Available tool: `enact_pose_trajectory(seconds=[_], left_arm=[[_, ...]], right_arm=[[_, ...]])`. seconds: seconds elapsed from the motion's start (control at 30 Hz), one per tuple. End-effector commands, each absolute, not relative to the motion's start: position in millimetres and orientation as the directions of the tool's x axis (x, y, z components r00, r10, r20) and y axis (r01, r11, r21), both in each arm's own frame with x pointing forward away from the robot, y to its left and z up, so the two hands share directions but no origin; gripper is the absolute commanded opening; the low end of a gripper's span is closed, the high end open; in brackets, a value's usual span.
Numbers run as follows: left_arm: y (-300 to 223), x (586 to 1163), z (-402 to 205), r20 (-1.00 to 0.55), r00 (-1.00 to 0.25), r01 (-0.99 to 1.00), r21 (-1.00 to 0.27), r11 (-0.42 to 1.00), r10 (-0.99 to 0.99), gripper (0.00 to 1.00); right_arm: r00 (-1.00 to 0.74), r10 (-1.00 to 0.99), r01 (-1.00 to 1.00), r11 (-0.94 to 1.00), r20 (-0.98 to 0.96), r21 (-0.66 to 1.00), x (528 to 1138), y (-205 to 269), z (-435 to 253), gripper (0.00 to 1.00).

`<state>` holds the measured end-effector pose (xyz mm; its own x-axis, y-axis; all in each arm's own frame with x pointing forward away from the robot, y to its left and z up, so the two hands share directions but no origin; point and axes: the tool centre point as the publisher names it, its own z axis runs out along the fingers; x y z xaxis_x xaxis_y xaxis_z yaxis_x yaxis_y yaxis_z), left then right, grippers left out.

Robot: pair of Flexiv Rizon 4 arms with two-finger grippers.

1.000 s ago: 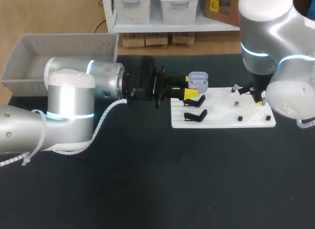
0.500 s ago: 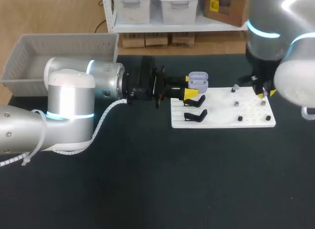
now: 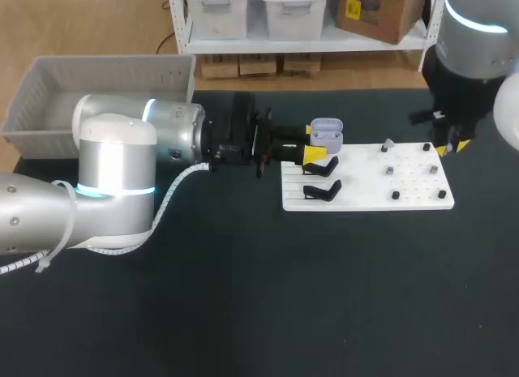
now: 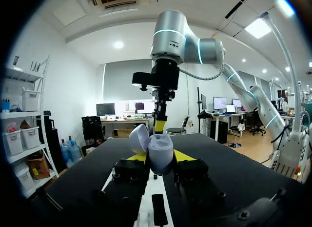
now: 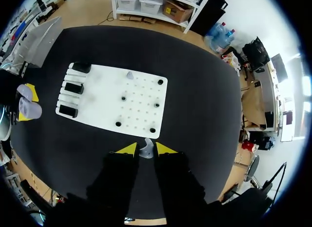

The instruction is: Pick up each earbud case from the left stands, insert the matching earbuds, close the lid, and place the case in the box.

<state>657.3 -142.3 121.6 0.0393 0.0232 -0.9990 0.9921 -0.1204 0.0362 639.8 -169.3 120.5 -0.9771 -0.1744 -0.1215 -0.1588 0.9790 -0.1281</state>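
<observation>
Black table (image 3: 243, 304) with a matte dark top. White rectangular board (image 3: 365, 186) lies flat on it, right of middle, toward far edge. Board's right part has a grid of small holes; several small dark pegs (image 3: 396, 195) stand there, well apart.

The pale lavender earbud case (image 4: 160, 151) stands upright in the left claw (image 4: 160, 156), pinched from both sides by the yellow tips, its lid swung open. A small grey earbud (image 5: 146, 150) is gripped between the tips of the right claw (image 5: 142, 149). A second earbud (image 5: 129, 75) sits on the white board (image 5: 139, 92), to the left of the right claw. The black stands (image 3: 322, 190) line the board's edge just beside the left claw. The grey box (image 3: 97, 77) lies well behind the left claw.
</observation>
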Motion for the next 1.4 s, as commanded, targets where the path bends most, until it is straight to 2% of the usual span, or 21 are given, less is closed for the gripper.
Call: enact_pose_trajectory(seconds=[0.03,0.2,0.33,0.77,0.97,1.4], left_arm=[[-142.5,657.5,120.8,-0.999,0.04,0.992,0.037,-0.12,0.022,0.0],[-142.5,657.5,120.8,-0.999,0.04,0.992,0.037,-0.12,0.022,0.0],[-142.5,657.5,120.8,-0.999,0.04,0.992,0.037,-0.12,0.022,0.0],[-158.2,652.0,111.7,-0.998,0.057,0.991,0.054,-0.121,0.027,0.0],[-162.0,651.2,110.8,-0.998,0.063,0.993,0.061,-0.103,0.019,0.0],[-161.6,650.1,111.0,-0.997,0.075,0.993,0.073,-0.091,0.011,0.0]], right_arm=[[-0.977,-0.174,-0.158,0.979,-0.124,-0.129,639.4,-169.3,119.8,0.0],[-0.977,-0.174,-0.158,0.979,-0.124,-0.129,639.4,-169.3,119.8,0.0],[-0.971,-0.159,-0.152,0.987,-0.178,-0.054,623.8,-147.3,146.6,0.0],[-0.989,-0.073,-0.059,0.992,-0.127,-0.111,598.4,-112.0,178.0,0.0],[-0.994,0.037,0.043,0.998,-0.107,-0.055,600.2,-100.6,179.7,0.0],[-0.993,0.069,0.075,0.995,-0.097,-0.063,601.3,-81.7,176.7,0.0]])
